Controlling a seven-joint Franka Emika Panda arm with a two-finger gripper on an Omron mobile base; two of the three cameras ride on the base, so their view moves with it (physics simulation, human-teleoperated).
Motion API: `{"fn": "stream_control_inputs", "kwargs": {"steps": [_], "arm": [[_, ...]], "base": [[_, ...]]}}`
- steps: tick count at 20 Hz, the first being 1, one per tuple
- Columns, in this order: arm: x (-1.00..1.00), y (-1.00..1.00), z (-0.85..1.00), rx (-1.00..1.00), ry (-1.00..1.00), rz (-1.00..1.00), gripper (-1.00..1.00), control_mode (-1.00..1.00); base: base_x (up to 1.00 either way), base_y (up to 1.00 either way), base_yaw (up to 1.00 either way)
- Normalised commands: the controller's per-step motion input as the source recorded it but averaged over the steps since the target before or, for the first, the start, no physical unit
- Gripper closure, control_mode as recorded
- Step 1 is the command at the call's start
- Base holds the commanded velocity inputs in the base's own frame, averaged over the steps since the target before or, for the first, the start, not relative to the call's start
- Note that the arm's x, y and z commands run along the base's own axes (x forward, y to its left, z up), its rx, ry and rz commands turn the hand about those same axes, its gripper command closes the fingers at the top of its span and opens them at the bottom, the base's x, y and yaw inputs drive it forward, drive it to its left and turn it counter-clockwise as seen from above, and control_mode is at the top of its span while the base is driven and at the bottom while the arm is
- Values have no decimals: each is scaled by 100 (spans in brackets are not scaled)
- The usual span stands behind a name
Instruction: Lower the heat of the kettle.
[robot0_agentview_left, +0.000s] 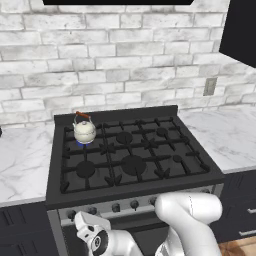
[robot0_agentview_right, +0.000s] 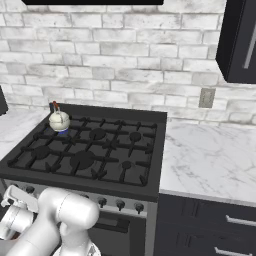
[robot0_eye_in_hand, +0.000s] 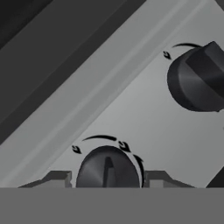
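The gripper (robot0_eye_in_hand: 108, 179) is open around a dark round knob (robot0_eye_in_hand: 108, 168) on the stove's grey front panel (robot0_eye_in_hand: 131, 109); one fingertip (robot0_eye_in_hand: 54, 178) sits at each side of the knob, not touching it as far as the cropped bottom of the hand view lets me judge. The knob's ridge runs roughly in line with the gripper, and curved arrow marks arc above it. A second knob (robot0_eye_in_hand: 197, 78) sits further along the panel, apart from the fingers, turned at an angle. Above the panel runs the stove's dark front edge.

From the base cameras, the hand (robot0_agentview_left: 92, 235) reaches low at the left end of the knob row, below the cooktop (robot0_agentview_left: 130, 155). The kettle (robot0_agentview_left: 84, 129) stands upright on the rear left burner, with a small blue flame (robot0_agentview_left: 81, 144) showing under it. Marble counter (robot0_agentview_right: 210, 155) lies on both sides of the stove, with a white brick wall (robot0_agentview_left: 125, 60) behind and an outlet (robot0_agentview_right: 206, 98) on it to the right.
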Motion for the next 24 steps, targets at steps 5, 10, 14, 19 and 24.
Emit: {"fn": "stream_control_inputs", "kwargs": {"steps": [5,10,14,19,24], "arm": [[0,0,0,0,0,0,100,-100],[0,-16,-1,9,-4,0,100,-100],[-1,-33,0,25,-8,0,100,-100],[-3,-27,0,28,-9,0,100,-100],[0,-19,0,29,-4,0,100,-100]], "base": [[0,0,0],[0,0,0],[0,0,0],[0,0,0],[0,0,0]]}}
